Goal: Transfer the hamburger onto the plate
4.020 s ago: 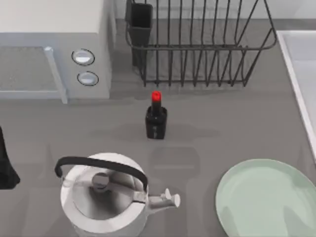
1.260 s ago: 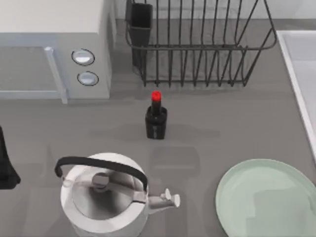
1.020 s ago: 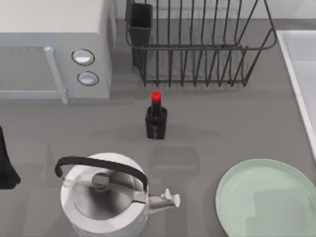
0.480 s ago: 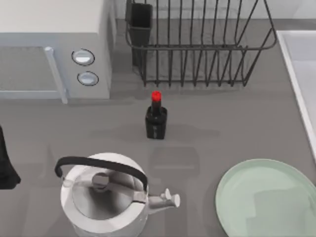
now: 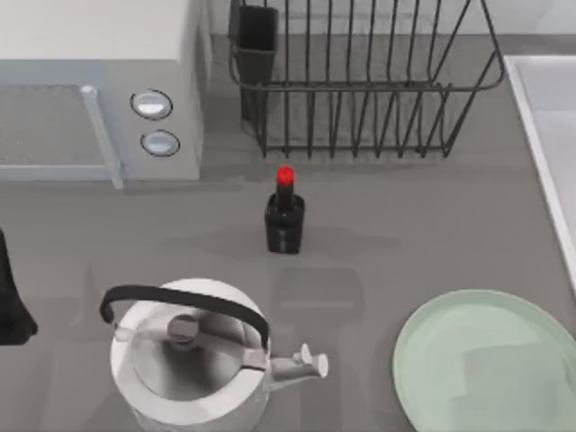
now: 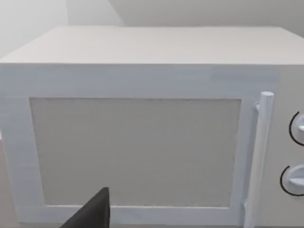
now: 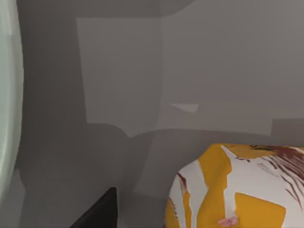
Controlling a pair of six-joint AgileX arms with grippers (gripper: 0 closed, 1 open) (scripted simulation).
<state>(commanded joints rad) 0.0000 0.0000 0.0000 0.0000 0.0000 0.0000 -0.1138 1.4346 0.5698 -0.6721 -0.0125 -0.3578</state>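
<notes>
The hamburger [image 7: 237, 190] sits on the bench right under the right gripper [image 7: 102, 211], beside the plate [image 5: 486, 364]. Can't tell its grip. I'd centre over the burger before closing, then lift straight up.

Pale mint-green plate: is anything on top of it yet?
Nothing lies on the round pale mint-green plate as far as it shows; its lower and right parts run past the top view's edge. The cream-and-orange hamburger sits on the grey table, apart from it.
</notes>
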